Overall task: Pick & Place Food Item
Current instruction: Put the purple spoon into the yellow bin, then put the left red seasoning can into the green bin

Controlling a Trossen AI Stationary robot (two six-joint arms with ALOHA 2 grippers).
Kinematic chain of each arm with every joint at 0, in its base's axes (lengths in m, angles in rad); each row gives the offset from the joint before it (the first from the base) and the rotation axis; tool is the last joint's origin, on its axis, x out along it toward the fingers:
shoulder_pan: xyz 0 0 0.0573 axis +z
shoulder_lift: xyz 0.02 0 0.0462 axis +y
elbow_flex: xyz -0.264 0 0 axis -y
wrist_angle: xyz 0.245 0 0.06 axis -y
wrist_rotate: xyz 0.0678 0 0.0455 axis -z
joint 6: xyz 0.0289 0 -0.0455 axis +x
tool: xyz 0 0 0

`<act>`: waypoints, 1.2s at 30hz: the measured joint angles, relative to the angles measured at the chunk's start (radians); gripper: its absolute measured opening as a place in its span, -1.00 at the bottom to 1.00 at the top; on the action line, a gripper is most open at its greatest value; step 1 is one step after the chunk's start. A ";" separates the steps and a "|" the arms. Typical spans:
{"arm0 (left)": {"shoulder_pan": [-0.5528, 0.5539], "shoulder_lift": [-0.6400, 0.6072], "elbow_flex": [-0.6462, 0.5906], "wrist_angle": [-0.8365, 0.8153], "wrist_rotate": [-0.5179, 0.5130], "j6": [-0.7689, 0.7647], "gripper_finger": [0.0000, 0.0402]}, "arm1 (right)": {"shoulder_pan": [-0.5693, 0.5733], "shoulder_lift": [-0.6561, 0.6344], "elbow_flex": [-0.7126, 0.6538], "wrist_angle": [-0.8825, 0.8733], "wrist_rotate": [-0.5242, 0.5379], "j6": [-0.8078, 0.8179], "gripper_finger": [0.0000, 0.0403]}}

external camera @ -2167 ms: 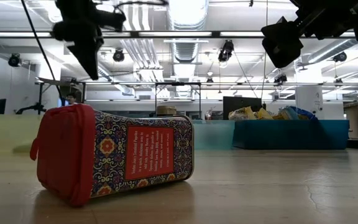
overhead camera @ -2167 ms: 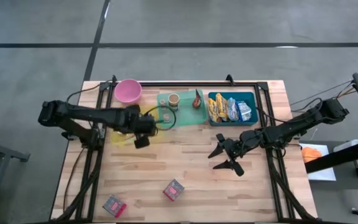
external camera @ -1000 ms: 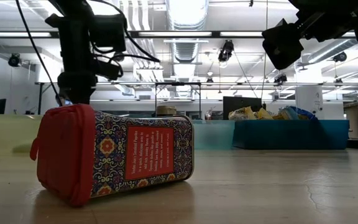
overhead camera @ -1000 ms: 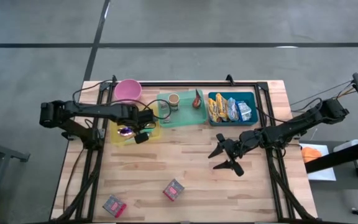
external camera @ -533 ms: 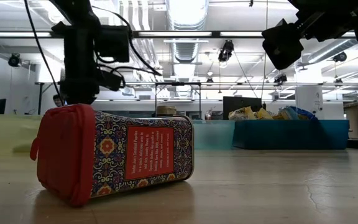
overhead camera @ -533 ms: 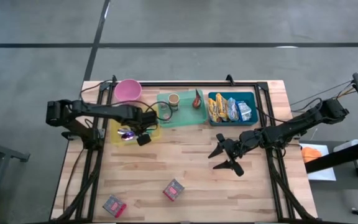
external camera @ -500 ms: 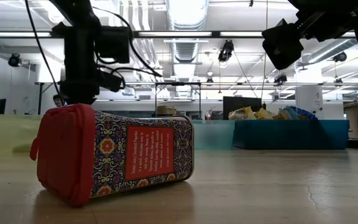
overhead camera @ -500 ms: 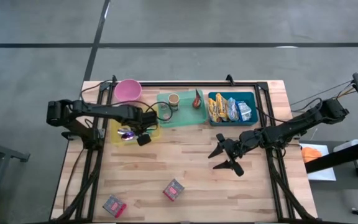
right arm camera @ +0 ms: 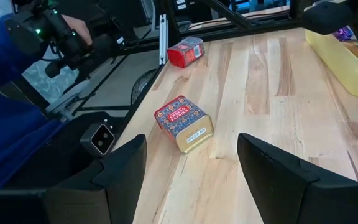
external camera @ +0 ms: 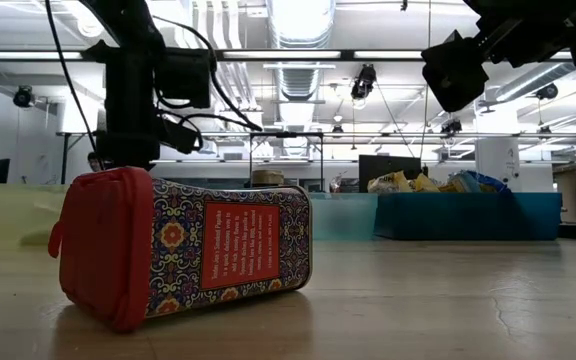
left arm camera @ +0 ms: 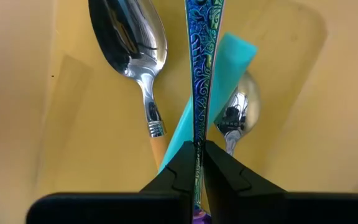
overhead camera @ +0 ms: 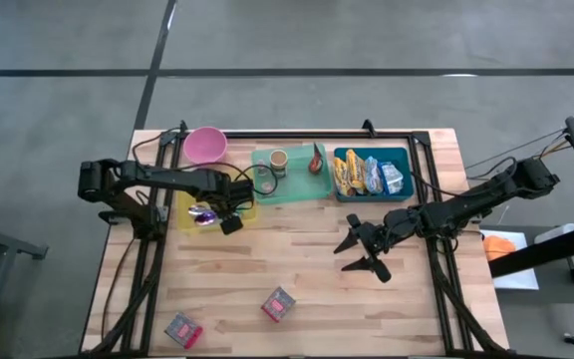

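Observation:
My left gripper (left arm camera: pixel 197 147) points down into the yellow tray (overhead camera: pixel 189 223) at the table's far left, shut on a thin utensil with a blue-green patterned handle (left arm camera: pixel 200 68), which shows edge-on. Under it in the tray lie a silver spoon (left arm camera: pixel 132 46), a teal handle (left arm camera: pixel 219 78) and a second spoon (left arm camera: pixel 235 112). In the low view the left arm (external camera: pixel 133 110) stands behind a red patterned tin (external camera: pixel 183 250), which hides its fingers. Snack packets (overhead camera: pixel 367 175) fill the teal bin at the far right. My right gripper (overhead camera: pixel 347 255) hovers open over the table's middle right. My left gripper pinches the patterned utensil's thin handle (left arm camera: pixel 197 138) between its two fingers, which come from above and point down. The handle runs on past the fingertips over the teal handle and out of the wrist view. Whether it rests on the tray, I cannot tell.
A pink bowl (overhead camera: pixel 205 146) and a green tray (overhead camera: pixel 297 187) with a cup (overhead camera: pixel 278 160) stand along the far edge. Two red tins (overhead camera: pixel 279 304) (overhead camera: pixel 183 329) lie near the front edge. In the right wrist view a person's blue sleeve (right arm camera: pixel 5 124) shows beyond the table.
My left gripper has sunk toward the yellow tray, staying shut on the patterned utensil and pointing down.

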 joint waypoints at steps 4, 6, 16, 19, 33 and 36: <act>0.000 0.000 0.000 0.003 0.003 -0.040 -0.87 | 0.000 0.000 0.000 0.000 0.000 0.000 0.24; 0.000 0.000 0.000 0.004 0.003 -0.058 -0.85 | 0.000 0.000 0.000 0.000 0.000 0.000 0.24; 0.001 0.000 0.000 -0.016 0.015 -0.086 -0.23 | 0.000 0.000 0.000 0.000 0.000 0.000 0.24; 0.001 0.000 0.000 -0.023 0.018 -0.086 -0.05 | 0.000 0.000 0.000 0.000 0.000 0.000 0.24; -0.011 -0.006 0.188 -0.340 0.036 -0.220 0.15 | 0.000 0.000 0.000 0.000 0.000 0.000 0.24; -0.037 -0.006 0.216 -0.338 0.090 -0.254 0.15 | 0.000 0.000 0.000 0.000 0.000 0.008 0.24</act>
